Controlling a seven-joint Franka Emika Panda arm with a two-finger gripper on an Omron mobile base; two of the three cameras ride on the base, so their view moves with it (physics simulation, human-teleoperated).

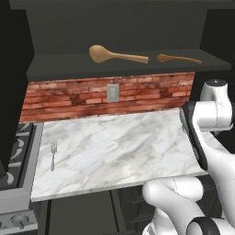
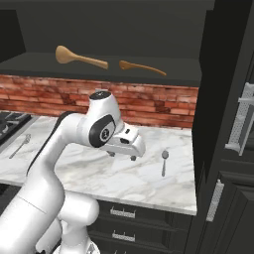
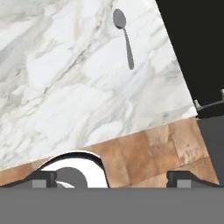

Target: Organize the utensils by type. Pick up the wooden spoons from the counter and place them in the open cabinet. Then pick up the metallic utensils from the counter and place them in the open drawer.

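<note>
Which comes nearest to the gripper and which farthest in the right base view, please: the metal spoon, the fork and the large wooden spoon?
1. Metal spoon: on the counter, just right of the gripper.
2. Fork: on the counter's far left, by the stove.
3. Large wooden spoon: up on the cabinet shelf, clearly farthest.

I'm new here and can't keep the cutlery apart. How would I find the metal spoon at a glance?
Start at the white marble counter below the red brick wall. Go to its right end, next to the tall dark cupboard: the metal spoon lies there alone. It is small, thin and silver-grey with a round bowl, unlike the fork with tines at the far left end and the two wooden spoons up on the shelf.
</note>
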